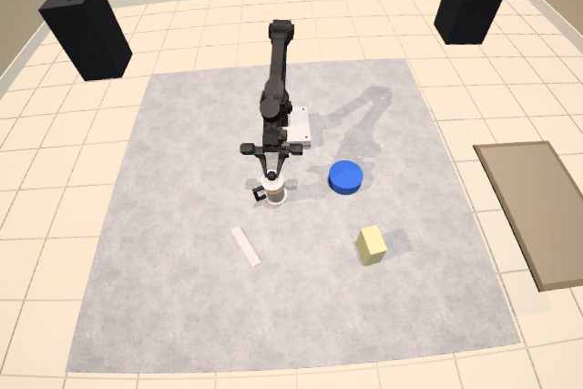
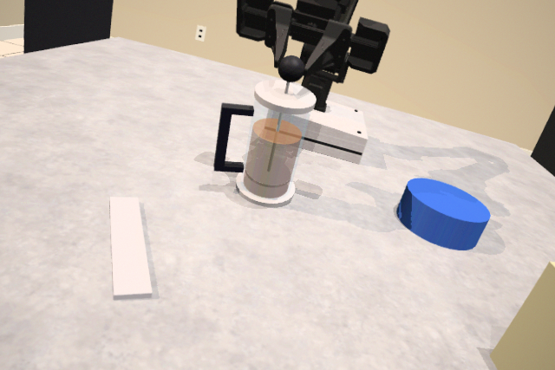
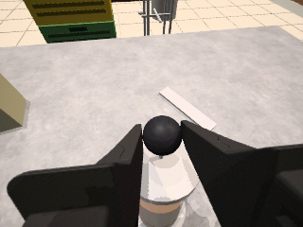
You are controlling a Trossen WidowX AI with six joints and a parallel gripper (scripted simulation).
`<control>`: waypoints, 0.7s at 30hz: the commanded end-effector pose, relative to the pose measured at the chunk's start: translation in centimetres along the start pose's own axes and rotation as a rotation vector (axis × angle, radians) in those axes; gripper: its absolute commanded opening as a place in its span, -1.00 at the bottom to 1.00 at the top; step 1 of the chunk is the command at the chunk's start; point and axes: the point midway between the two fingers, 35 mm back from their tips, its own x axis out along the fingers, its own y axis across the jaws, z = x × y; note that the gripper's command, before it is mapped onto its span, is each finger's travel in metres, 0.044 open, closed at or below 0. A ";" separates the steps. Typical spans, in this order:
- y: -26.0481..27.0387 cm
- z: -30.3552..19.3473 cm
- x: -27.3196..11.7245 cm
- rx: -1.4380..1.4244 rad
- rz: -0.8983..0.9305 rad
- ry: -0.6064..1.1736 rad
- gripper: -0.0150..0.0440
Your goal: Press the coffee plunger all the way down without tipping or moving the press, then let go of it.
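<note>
The gripper (image 2: 291,68) is pinching the black plunger knob (image 2: 291,68) between its two fingers, one on each side, as the wrist view shows plainly. The coffee press (image 2: 269,155) stands upright on the grey mat (image 2: 269,289), just in front of the arm's white base (image 2: 340,133), with its black handle (image 2: 228,137) to the left and the blue disc (image 2: 443,213) well off to the right. The knob sits just above the white lid (image 2: 284,96), with only a short length of rod showing, so the push looks nearly complete. What seems left is the last bit of travel, then opening the fingers and lifting away without nudging the press.
</note>
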 end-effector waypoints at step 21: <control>0.0 0.1 0.2 0.001 0.000 0.004 -0.08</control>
